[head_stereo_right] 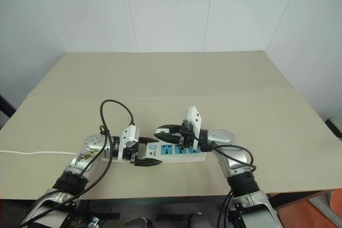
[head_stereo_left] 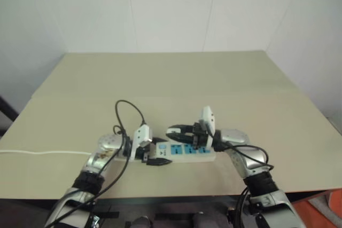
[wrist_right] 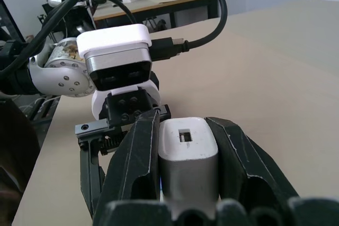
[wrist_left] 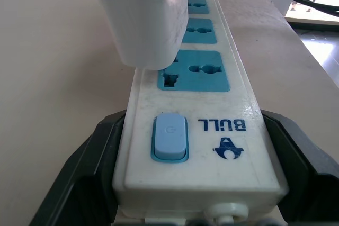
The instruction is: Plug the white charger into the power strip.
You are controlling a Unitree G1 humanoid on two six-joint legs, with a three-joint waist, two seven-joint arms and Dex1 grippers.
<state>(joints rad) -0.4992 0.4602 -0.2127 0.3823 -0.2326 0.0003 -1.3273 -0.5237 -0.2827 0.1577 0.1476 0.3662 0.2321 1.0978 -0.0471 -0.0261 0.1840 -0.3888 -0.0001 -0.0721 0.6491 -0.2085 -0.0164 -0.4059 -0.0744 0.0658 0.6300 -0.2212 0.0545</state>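
The left gripper [head_stereo_right: 143, 159] is clamped on the switch end of the long flat white power strip with blue socket panels [wrist_left: 197, 130], which lies near the front edge of the beige table [head_stereo_left: 176, 78], evidently to steady it against the push of plugging. The right gripper [wrist_right: 188, 183] pinches the small white rounded charger block [wrist_right: 188, 154] between its closed black fingers, poised just above the first blue socket beside the switch, apparently lining up its pins.

white charger [wrist_right: 188, 152]: stubby, rounded, just above first blue socket | power strip [wrist_left: 197, 130]: flat on table
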